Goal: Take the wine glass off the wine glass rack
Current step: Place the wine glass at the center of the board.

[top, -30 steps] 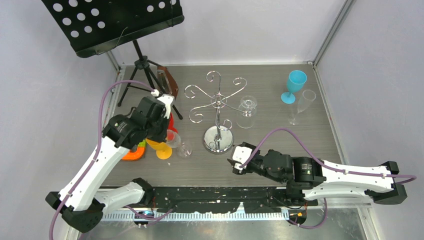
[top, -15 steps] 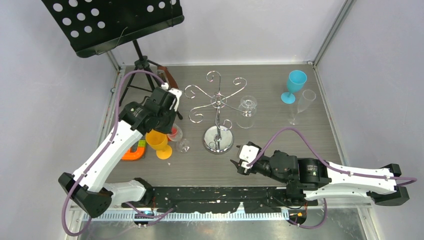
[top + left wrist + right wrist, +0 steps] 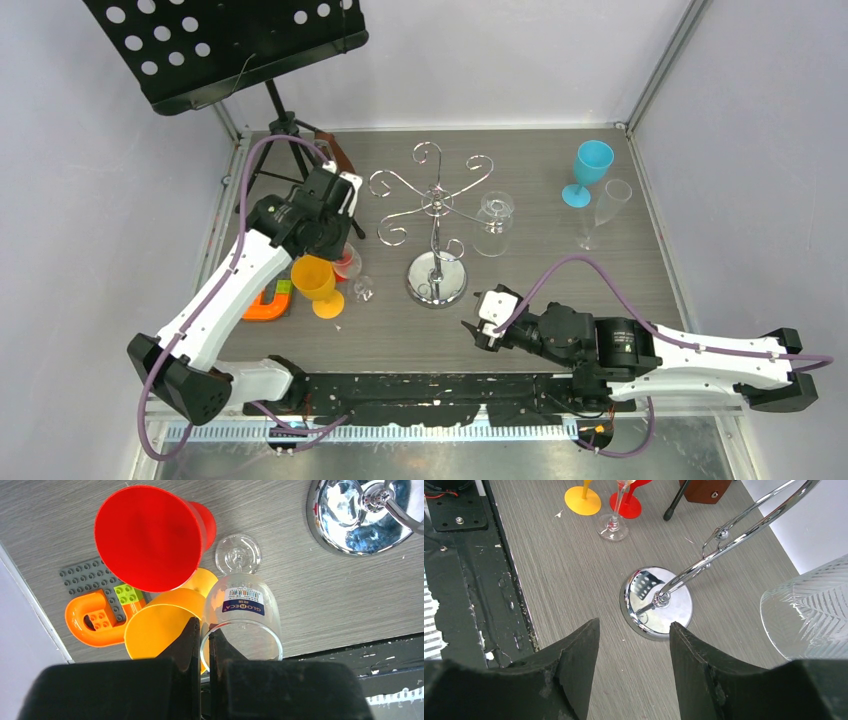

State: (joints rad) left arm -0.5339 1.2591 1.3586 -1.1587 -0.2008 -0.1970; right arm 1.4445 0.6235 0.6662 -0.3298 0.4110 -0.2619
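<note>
The chrome wine glass rack (image 3: 437, 205) stands mid-table on its round mirror base (image 3: 657, 602). A ribbed clear glass (image 3: 494, 222) hangs upside down from its right arm and also shows in the right wrist view (image 3: 809, 610). My left gripper (image 3: 204, 625) is shut on the rim of a clear labelled wine glass (image 3: 242, 612), left of the rack. That glass's foot (image 3: 364, 291) is at table level. My right gripper (image 3: 634, 625) is open and empty, high over the table just in front of the rack base.
A red goblet (image 3: 150, 535) and an orange goblet (image 3: 160, 630) crowd the held glass. An orange toy on a grey stud plate (image 3: 92, 615) lies to their left. A black music stand (image 3: 285, 130) stands back left. A blue goblet (image 3: 590, 165) and a clear flute (image 3: 605, 210) stand back right.
My left arm has swung toward the back and right, over the goblets, and the clear glass has shifted slightly left. My right gripper has barely moved.
</note>
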